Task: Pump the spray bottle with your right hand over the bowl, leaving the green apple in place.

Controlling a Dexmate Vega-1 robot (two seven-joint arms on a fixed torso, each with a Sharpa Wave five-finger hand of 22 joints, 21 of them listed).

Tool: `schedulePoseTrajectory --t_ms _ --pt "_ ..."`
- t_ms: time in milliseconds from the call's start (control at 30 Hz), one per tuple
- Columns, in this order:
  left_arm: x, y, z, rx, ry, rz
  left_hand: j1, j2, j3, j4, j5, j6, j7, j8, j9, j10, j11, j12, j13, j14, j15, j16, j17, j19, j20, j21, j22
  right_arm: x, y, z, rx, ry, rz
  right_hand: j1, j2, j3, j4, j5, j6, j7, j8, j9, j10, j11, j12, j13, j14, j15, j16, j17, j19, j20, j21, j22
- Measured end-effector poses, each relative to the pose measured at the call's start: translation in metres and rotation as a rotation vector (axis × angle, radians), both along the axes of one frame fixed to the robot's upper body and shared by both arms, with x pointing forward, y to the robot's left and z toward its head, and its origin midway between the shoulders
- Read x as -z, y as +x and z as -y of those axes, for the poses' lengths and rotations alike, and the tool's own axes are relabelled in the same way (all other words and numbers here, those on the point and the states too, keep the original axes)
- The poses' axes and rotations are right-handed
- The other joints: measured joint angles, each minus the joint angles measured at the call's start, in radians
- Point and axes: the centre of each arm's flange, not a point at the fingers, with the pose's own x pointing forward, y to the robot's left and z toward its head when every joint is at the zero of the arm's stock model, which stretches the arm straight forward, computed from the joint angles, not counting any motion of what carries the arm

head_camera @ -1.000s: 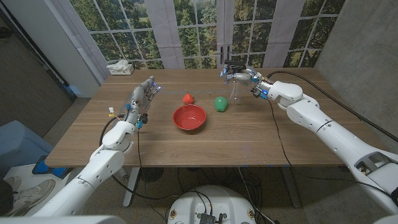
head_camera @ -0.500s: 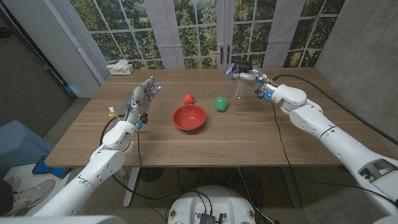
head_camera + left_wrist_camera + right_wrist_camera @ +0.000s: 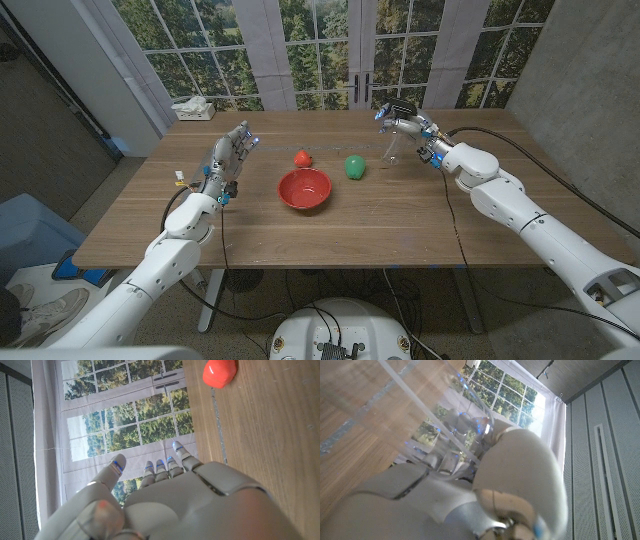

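My right hand point(image 3: 408, 127) grips the clear spray bottle point(image 3: 391, 150) near its black pump head, at the far right of the table, right of the green apple point(image 3: 354, 166). I cannot tell if the bottle's base touches the table. In the right wrist view the fingers point(image 3: 510, 475) wrap the transparent bottle wall point(image 3: 415, 405). The red bowl point(image 3: 304, 189) stands mid-table, left of the apple and apart from the bottle. My left hand point(image 3: 226, 158) stays left of the bowl, fingers apart and holding nothing; it also shows in the left wrist view point(image 3: 170, 500).
A small red fruit-like object point(image 3: 303, 158) point(image 3: 220, 372) lies just behind the bowl. A tissue box point(image 3: 193, 108) sits at the far left corner. A small yellow-and-white item point(image 3: 179, 181) lies near the left edge. Windows stand behind the table.
My right hand has shifted rightward with the spray bottle, farther from the apple and bowl. The left hand, bowl and apple have stayed put.
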Motion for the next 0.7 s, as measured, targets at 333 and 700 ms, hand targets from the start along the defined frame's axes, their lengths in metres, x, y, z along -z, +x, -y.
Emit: schedulePoseTrajectory --t_ms 333,700 --pt "-0.001 0.001 0.0 0.0 0.0 0.001 0.0 0.0 -0.001 0.001 0.0 0.0 0.0 0.0 0.0 0.0 0.0 0.0 0.0 0.0 0.0 0.0 0.0 0.005 -0.006 -0.002 0.0 0.016 -0.001 0.009 0.072 0.037 0.005 0.004 0.004 -0.004 0.004 0.0 0.011 0.0 -0.018 -0.025 0.0 0.0 0.0 0.0 -0.005 -0.005 0.0 -0.002 -0.003 0.004 -0.005 0.0" --pt "-0.002 0.0 0.001 0.0 0.002 0.003 0.002 -0.002 -0.001 0.001 0.0 0.0 0.0 0.0 0.0 0.0 0.0 0.0 0.0 0.0 0.0 0.0 0.0 0.005 -0.005 -0.004 0.0 0.029 0.0 0.028 0.272 0.102 0.047 0.001 0.007 -0.007 0.001 -0.005 0.022 0.0 -0.033 -0.051 0.0 0.0 0.0 -0.003 -0.011 0.0 0.0 -0.003 -0.007 0.0 -0.008 0.0"
